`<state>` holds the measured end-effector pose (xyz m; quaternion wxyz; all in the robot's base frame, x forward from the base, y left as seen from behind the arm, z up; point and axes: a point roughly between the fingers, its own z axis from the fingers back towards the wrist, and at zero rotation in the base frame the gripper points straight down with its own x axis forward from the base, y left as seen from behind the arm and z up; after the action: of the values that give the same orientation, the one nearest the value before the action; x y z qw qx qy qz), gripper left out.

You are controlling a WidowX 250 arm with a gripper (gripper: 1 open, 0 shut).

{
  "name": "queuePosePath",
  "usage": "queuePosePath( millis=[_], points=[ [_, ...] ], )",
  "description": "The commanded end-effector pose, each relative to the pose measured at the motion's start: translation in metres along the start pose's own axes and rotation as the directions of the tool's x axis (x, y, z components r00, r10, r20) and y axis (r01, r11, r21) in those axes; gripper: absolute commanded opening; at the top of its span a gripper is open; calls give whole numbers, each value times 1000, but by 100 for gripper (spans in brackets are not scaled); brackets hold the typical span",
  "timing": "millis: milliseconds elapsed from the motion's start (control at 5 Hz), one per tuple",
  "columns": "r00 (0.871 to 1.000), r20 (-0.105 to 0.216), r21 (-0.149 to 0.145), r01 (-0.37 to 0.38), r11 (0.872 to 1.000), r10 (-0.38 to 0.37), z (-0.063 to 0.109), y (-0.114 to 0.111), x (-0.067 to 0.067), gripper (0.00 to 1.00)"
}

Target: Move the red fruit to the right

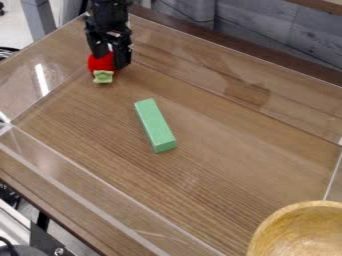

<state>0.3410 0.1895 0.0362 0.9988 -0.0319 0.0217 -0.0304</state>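
- Bench (254, 130): a wood-grain surface with the boards running on a diagonal. Clear plastic walls enclose it, and glare streaks show along the left wall.
- Far left, beyond the walls: dark clutter, too blurred to identify.
- End effector (107, 57): black, at the upper left of the bench, pointing straight down. Its jaws stand released, spread apart on either side of the top of the red fruit. I cannot tell whether they touch it.
- Red fruit (100, 68): sits on the bench at the upper left, near the left wall. Its pale leafy cap shows at the lower edge. The jaws partly hide its upper part.
- Green block (155, 125): long, lying flat near the centre, angled slightly, well apart from the fruit.
- Background, top right: grey weathered planks behind the rear wall.
- Wooden bowl (301, 235): its pale rim enters at the lower right corner, cut off by the frame edge.
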Motion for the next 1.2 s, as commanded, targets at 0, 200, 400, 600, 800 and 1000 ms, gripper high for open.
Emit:
queuePosePath(
  millis=[0,200,400,600,800,1000],
  points=[
    [994,38,8,-98,995,98,12,5,-12,100],
    [993,43,3,-106,994,105,22,10,-13,100],
    [993,49,2,-110,994,110,32,16,-13,100],
    [993,50,7,-105,994,105,40,21,-11,100],
    [983,96,-3,-156,988,155,55,19,3,0],
    [970,127,-17,-205,979,206,66,20,14,0]
  ],
)
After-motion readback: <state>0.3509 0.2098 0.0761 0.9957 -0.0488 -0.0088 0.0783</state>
